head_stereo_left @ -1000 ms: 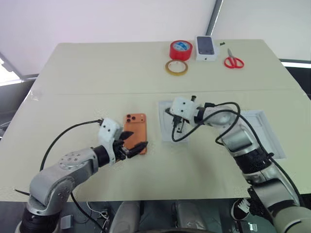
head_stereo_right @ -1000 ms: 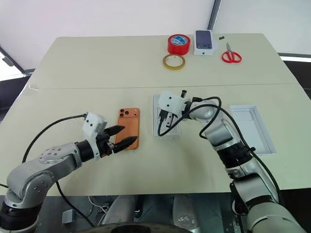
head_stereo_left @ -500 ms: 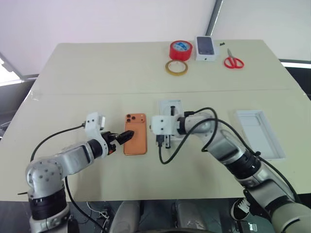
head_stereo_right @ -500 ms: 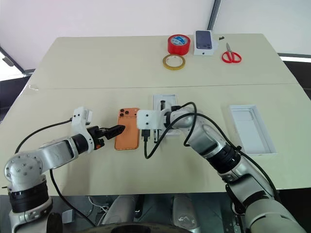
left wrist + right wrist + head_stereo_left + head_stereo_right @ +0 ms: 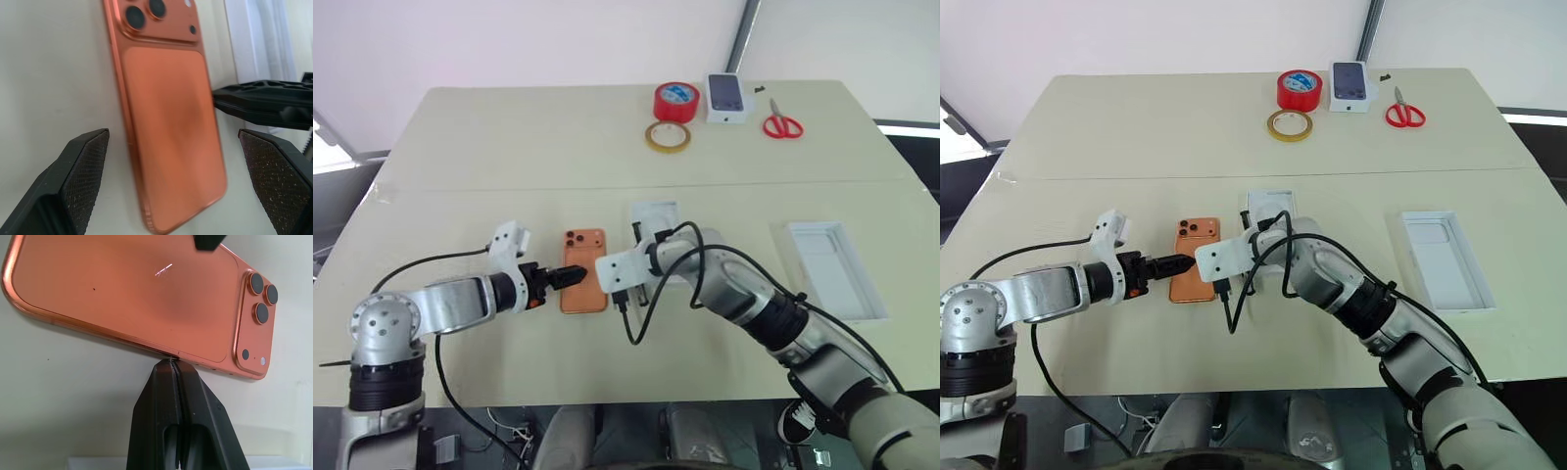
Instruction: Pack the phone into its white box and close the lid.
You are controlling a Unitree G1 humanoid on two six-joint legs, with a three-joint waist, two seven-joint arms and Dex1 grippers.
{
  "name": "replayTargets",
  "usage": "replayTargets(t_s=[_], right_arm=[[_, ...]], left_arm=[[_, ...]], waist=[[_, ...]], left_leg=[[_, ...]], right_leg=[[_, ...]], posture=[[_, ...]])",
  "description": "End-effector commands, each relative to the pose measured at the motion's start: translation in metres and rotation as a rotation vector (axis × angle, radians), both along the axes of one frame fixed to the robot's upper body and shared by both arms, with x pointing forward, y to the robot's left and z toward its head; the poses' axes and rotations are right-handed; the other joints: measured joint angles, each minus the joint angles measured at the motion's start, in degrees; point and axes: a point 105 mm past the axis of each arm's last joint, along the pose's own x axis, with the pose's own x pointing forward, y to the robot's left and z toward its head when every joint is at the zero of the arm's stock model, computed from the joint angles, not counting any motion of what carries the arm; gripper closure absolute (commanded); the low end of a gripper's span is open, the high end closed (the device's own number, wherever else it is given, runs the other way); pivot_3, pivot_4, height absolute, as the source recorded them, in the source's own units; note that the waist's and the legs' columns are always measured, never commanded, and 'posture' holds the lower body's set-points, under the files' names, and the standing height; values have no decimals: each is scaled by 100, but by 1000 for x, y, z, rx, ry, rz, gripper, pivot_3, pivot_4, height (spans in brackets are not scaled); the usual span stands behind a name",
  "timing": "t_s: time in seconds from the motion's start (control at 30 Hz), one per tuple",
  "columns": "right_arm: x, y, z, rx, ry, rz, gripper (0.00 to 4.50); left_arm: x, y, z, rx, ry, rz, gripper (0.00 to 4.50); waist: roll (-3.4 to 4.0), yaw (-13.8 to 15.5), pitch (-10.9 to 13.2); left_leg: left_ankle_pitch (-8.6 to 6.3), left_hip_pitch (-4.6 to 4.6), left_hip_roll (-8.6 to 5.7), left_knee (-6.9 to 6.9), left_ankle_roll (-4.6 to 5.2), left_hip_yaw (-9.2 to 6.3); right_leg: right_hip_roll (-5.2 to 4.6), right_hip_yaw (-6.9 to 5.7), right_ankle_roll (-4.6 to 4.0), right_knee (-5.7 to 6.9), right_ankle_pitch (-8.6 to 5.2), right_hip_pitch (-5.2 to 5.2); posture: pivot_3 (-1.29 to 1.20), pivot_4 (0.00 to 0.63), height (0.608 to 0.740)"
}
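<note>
Left wrist view: the flat orange smartphone (image 5: 168,122) lies lengthwise between the spread left tool (image 5: 178,188); the right tool (image 5: 174,369), pressed together, touches its opposite long edge.

Red tape roll (image 5: 677,100) at counter's (image 5: 509,147) far edge, clear tape ring (image 5: 669,136) just in front. Small white carton (image 5: 728,97) beside red roll; red scissors (image 5: 783,122) near it. White tray (image 5: 834,267) on counter's right side.

One phone (image 5: 584,272), two tape rolls (image 5: 676,101) (red, clear), one scissors (image 5: 783,124), one carton (image 5: 727,97).
</note>
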Motion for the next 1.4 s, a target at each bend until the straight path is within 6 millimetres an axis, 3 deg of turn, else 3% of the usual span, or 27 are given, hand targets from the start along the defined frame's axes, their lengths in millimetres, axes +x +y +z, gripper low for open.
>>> replayTargets(t_s=[0.03, 0.47, 0.73, 0.8, 1.0, 1.33, 1.4], right_arm=[[-6, 13, 7, 26, -23, 60, 4500], [-5, 11, 1, 52, 0, 34, 4500], [-4, 8, 5, 65, -5, 15, 4500], [-4, 7, 8, 75, -7, 9, 4500], [-2, 6, 16, 93, -21, 1, 4500], [3, -2, 35, 136, -45, -35, 4500], [4, -7, 42, 149, -51, -48, 4500]], left_arm=[[-10, -13, -8, -49, 69, -40, 54], [1, -27, 3, -298, 80, 68, 54], [7, -2, 0, -237, 83, 197, 54], [7, 0, 1, -265, 78, 222, 895], [4, 2, 0, -306, 73, 260, 3962], [1, 4, -2, -402, 77, 311, 3962], [2, 5, -1, -446, 72, 335, 4452]], waist=[[0, 2, 0], [0, 22, -2], [0, -7, -2], [0, -5, -2], [-2, 37, -3], [-2, 17, -3], [-2, 22, -3]], left_leg=[[0, 0, 0, 0, 0, 0], [0, 1, -2, 4, 0, 1], [1, 1, 0, -1, -1, 1], [1, 2, 0, -2, -2, 1], [1, 0, -1, -1, -2, 0], [1, 1, -2, -6, -2, 2], [2, 2, -2, -6, -3, 2]], right_leg=[[0, 0, 0, 0, 0, 0], [-1, 0, 0, -1, 0, 5], [1, 2, 0, -1, 0, 1], [1, 2, 0, -1, 0, 0], [0, 1, 0, -1, 0, 0], [0, 4, 0, -4, 0, 1], [0, 3, 0, -4, 0, 1]], posture=[[0, 150, 740], [0, 150, 740], [0, 150, 740], [0, 150, 740], [0, 150, 740], [0, 150, 740], [0, 150, 740]])
